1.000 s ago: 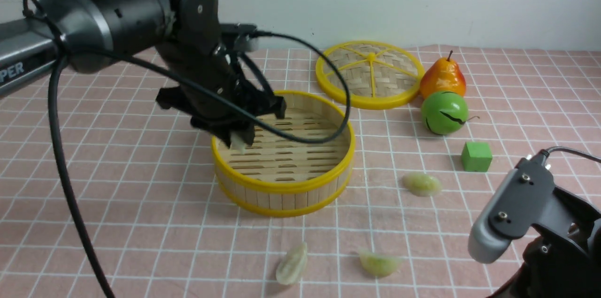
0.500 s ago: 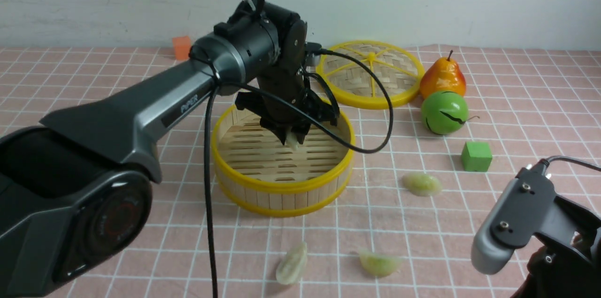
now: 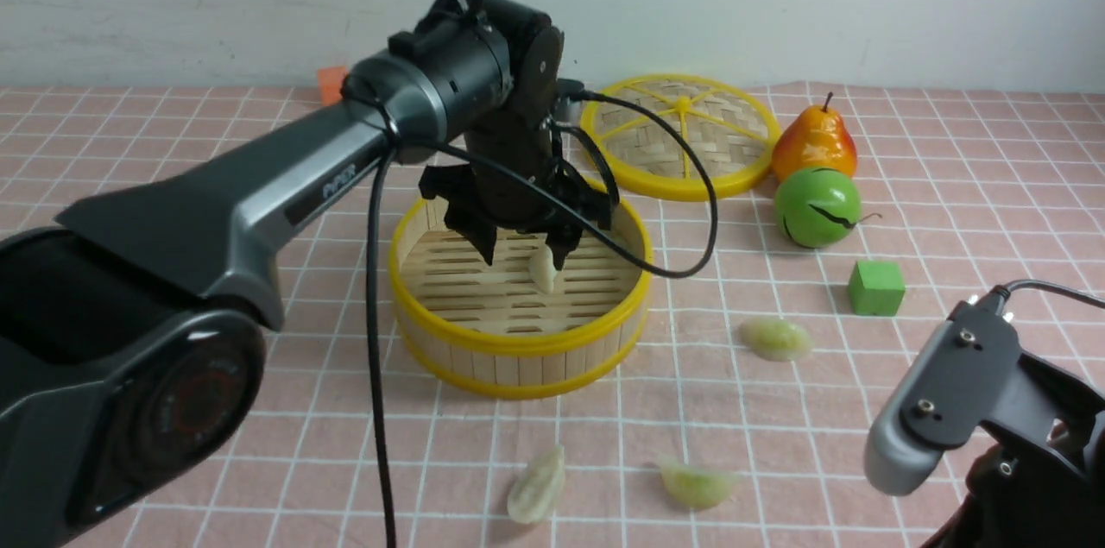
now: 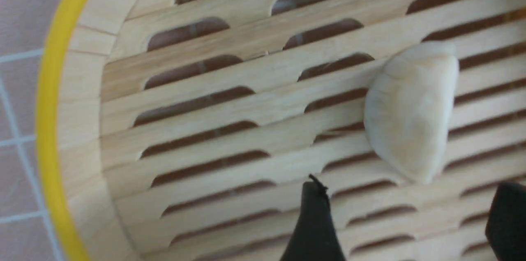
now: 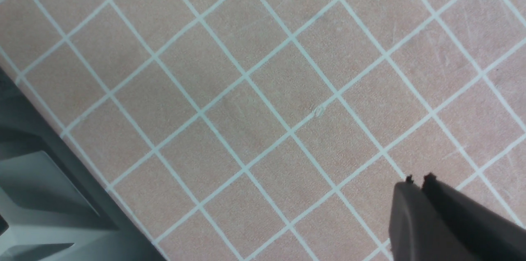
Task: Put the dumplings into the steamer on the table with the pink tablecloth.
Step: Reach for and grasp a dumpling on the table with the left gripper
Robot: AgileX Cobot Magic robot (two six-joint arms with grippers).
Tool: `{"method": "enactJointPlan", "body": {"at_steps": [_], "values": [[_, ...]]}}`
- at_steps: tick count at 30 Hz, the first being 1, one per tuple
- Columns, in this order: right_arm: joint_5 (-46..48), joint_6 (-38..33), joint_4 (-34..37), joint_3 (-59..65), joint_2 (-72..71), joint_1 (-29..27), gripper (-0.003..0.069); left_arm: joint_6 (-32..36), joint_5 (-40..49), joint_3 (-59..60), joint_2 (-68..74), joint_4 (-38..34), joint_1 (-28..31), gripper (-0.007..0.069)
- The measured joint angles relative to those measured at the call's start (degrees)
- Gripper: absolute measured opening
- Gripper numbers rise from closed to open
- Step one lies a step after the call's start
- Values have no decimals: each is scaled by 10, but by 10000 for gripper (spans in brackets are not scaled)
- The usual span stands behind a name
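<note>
The steamer [image 3: 518,341] with yellow rims stands mid-table on the pink tablecloth [image 3: 259,375]. My left gripper [image 3: 522,250] hangs over it, open and empty. A cream-white dumpling [image 3: 543,268] lies on the slatted floor beside its fingertips; the left wrist view shows that dumpling [image 4: 411,111] on the slats [image 4: 230,129], apart from the open left gripper [image 4: 411,195]. Three more dumplings lie on the cloth: a cream one [image 3: 536,485], a green one [image 3: 696,483] and a green one [image 3: 776,338]. My right gripper [image 5: 419,179] is shut and empty low over the cloth at the near right.
A flat woven disc with yellow spokes [image 3: 679,134] lies behind the steamer. A pear [image 3: 814,142], a green ball-like fruit [image 3: 817,207] and a green cube [image 3: 875,287] sit to the right. A small orange block [image 3: 329,82] lies at the far back. The table edge [image 5: 70,146] shows in the right wrist view.
My left gripper carried the cream dumpling over the steamer's middle, then opened and let it go onto the slats. The right arm barely moved.
</note>
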Motion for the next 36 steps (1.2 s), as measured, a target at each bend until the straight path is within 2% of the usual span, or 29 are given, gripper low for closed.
{"method": "enactJointPlan", "body": {"at_steps": [6,9,16,20,26,31,36], "values": [[-14,2,2,0,0,0,31,13,22,7,-97,-57,0,531],[-15,28,2,0,0,0,31,33,23,51,-159,-100,-6,532],[-15,48,2,0,0,0,34,45,10,216,-265,-84,-44,532],[-15,50,4,0,0,0,40,44,-67,362,-323,-58,-91,532],[-15,50,4,0,0,0,42,19,-111,465,-298,-12,-130,532],[-15,50,4,0,0,0,44,-9,-132,478,-236,11,-131,532],[-15,49,-2,0,0,0,45,-20,-146,478,-177,-3,-131,510]]}}
